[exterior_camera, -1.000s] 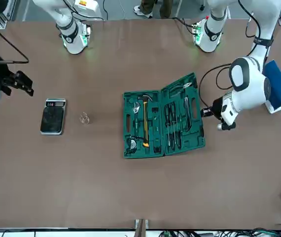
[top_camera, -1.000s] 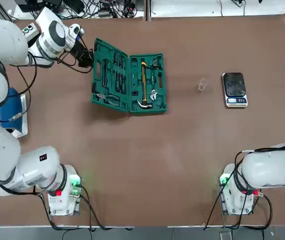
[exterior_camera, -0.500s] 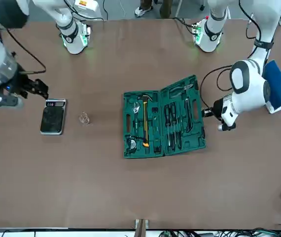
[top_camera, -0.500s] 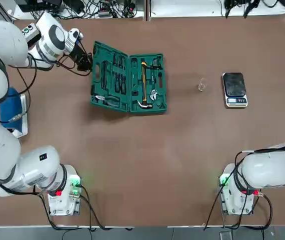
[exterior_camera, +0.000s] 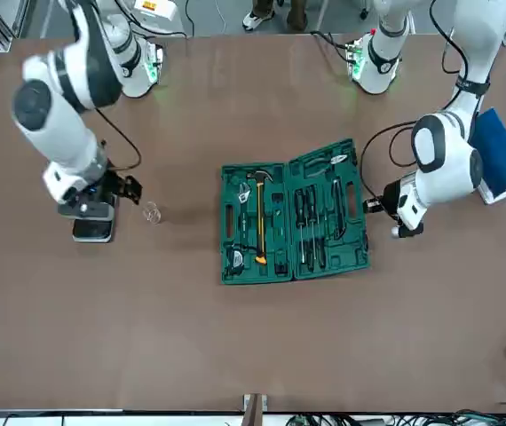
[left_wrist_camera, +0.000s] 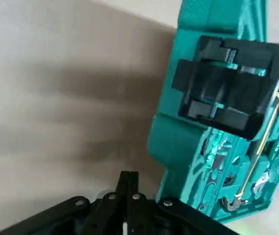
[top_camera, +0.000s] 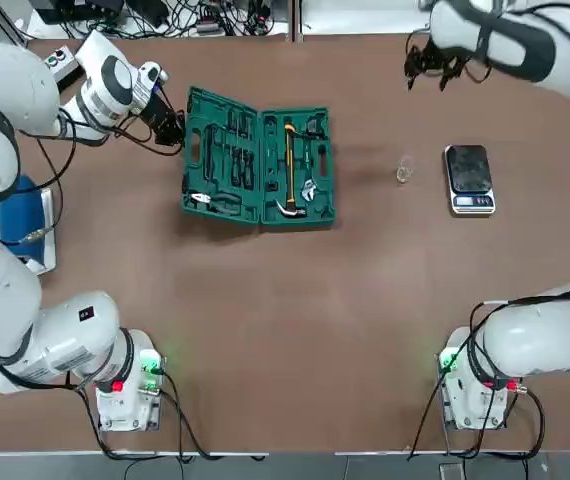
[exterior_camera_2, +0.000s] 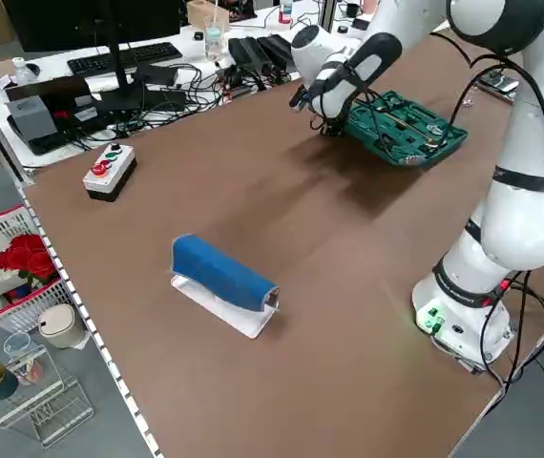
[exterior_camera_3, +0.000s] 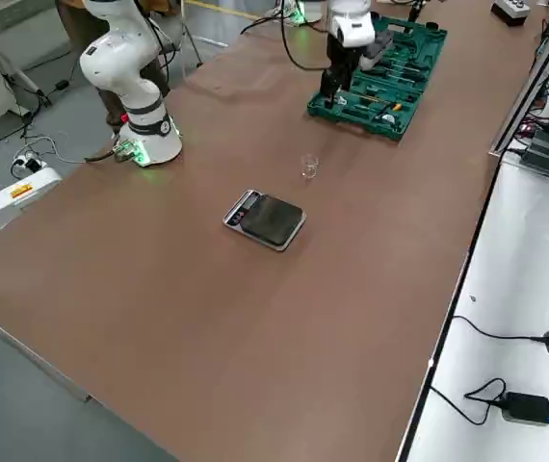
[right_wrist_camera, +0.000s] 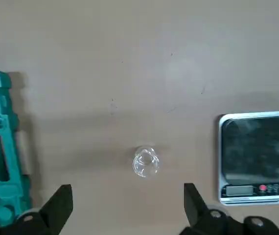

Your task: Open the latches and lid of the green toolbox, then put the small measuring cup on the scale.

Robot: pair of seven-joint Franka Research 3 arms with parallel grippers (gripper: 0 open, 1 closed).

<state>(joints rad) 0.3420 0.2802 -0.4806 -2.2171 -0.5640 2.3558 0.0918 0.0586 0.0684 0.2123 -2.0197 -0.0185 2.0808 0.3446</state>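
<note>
From left to right as seen from overhead, a blue padded block on a white base (top_camera: pixel 22 225) lies on the brown desk (top_camera: pixel 265 330); a white box with coloured buttons (top_camera: pixel 62 65) sits beyond it; the left pincer (top_camera: pixel 179 128), its fingers pressed together, is just beside the dark green plastic toolbox (top_camera: pixel 258 160); that toolbox lies open, its moulded lid (top_camera: pixel 220 155) folded out but still tilted up on the left, a yellow-handled hammer (top_camera: pixel 289 165) in the other half; next, the tiny clear measuring cup (top_camera: pixel 405 169) stands on the desk, off the scale; the right pincer (top_camera: pixel 431 74), fingers spread and holding nothing, hovers beyond the cup; last comes the small black-topped, silver-edged digital scale (top_camera: pixel 470 180), its platform bare.
</note>
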